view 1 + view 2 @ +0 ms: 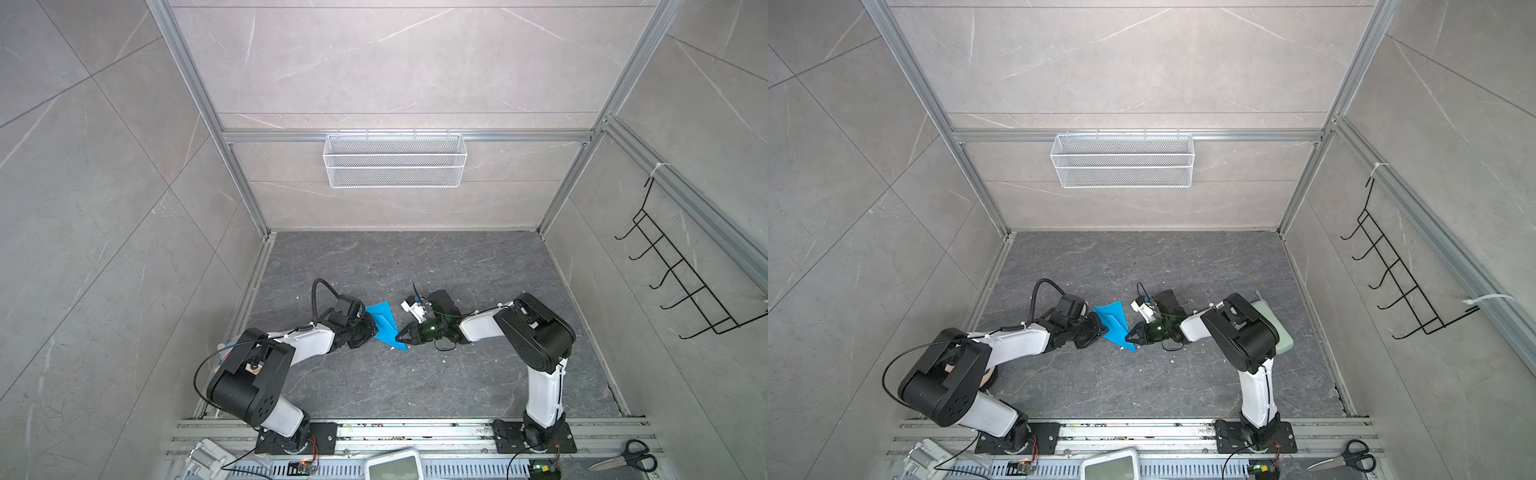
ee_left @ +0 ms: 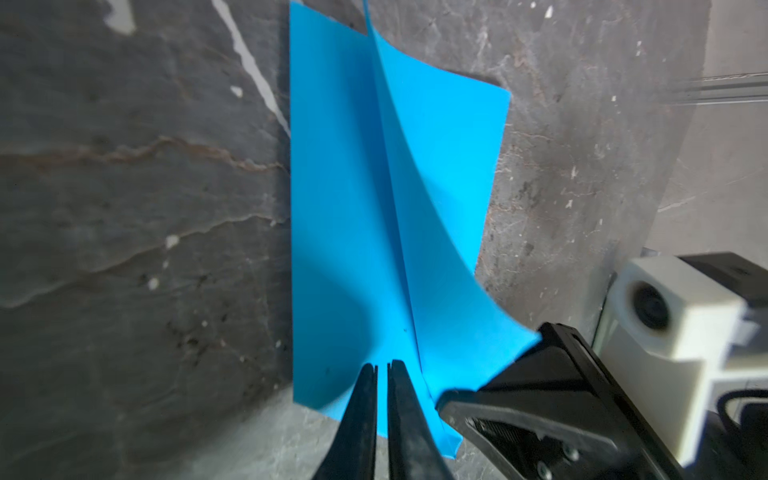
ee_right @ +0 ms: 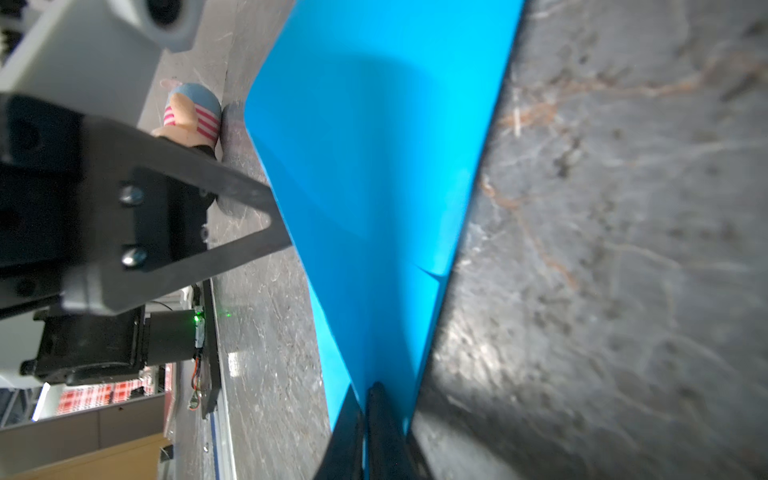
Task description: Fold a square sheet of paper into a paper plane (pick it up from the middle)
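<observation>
The paper plane (image 1: 384,326) sits half folded near the middle of the dark stone tabletop (image 1: 415,266). Its wide end points toward the back wall and its sharp nose (image 1: 404,349) toward the arm bases.

In the left wrist view, one flap curls up off the flat layer along the centre crease. My right gripper (image 3: 368,388) has that flap. Its jaws are pressed together on the paper near the nose, and a thin strip of blue shows between the fingers.

My left gripper (image 2: 382,368) comes in from the opposite long edge. Its jaws are almost together, with blue paper showing through the narrow gap between them. The tips lie over the flat layer just inside that edge, and I cannot tell whether they press on it.

In both top views the two grippers face each other tip to tip, with the plane between them.

Beyond the plane I see open tabletop running to the back wall, where a white wire basket (image 1: 395,160) hangs well above. Aluminium rails (image 1: 255,282) line the table's sides.

A striped soft toy (image 3: 193,112) lies beside the left arm. Scissors (image 1: 627,457) rest on the front rail, well apart from the work.
</observation>
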